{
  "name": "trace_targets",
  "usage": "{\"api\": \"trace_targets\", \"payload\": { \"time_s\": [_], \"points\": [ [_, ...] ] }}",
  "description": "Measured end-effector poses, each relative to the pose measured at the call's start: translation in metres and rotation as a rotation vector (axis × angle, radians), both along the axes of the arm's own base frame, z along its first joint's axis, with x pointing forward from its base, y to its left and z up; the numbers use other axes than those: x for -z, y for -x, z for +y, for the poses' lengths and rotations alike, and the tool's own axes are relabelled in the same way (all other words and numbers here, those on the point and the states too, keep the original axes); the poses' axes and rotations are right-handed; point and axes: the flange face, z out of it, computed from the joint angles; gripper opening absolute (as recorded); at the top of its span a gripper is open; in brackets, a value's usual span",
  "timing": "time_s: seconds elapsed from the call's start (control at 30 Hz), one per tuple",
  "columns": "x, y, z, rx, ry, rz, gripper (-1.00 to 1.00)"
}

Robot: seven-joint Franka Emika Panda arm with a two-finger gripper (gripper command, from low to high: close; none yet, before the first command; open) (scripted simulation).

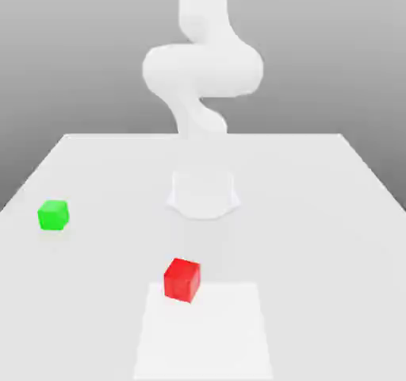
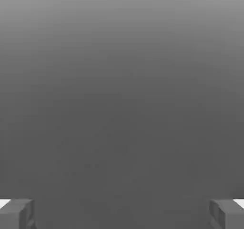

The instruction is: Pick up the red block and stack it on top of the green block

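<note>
1. I hold my jaws wide apart, one at each side of the hand view, with nothing clamped between them. The space between them shows only plain grey shading, darker toward the jaws and paler away from them.
2. The red block [image 1: 182, 280] rests on the worktop [image 1: 317, 236], a little to the exterior view's left of its middle and toward the near side. It sits turned at an angle, with its top and two sides showing, all plain bright red.
3. Under and beside the red block lies a flat, pale rectangular patch [image 1: 204, 340]. The block overlaps the patch's far edge, near the corner on the exterior view's left, and most of the patch stretches toward the near side.
4. The green block [image 1: 53, 215] sits on the worktop near the edge on the exterior view's left, farther back than the red one and well apart from it. Its top is bare: the two blocks are not stacked.
5. My white arm [image 1: 203, 70] bends through a broad rounded section and reaches up out of the exterior view.
6. My pale base [image 1: 203, 197] stands on the worktop behind the red block, its foot flared. The green block lies well out to the exterior view's left of it.
</note>
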Motion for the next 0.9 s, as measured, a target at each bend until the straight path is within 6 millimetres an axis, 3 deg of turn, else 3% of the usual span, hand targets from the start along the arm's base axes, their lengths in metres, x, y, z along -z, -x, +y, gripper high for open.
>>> {"api": "trace_targets", "payload": {
  "time_s": [0.13, 0.3, 0.4, 0.6, 0.77, 0.8, 0.9],
  "points": [
    [0.099, -0.032, -0.009, 0.054, -0.029, 0.147, 0.00],
    [0.225, -0.037, -0.020, 0.127, -0.062, 0.331, 0.00],
    [0.300, -0.021, -0.025, 0.176, -0.081, 0.450, 0.00],
    [0.453, 0.038, -0.032, 0.277, -0.113, 0.687, 0.00],
    [0.508, 0.049, -0.032, 0.289, -0.117, 0.716, 0.00],
    [0.514, 0.050, -0.032, 0.290, -0.117, 0.716, -1.00],
    [0.514, 0.050, -0.032, 0.290, -0.117, 0.716, -1.00]
  ]
}}
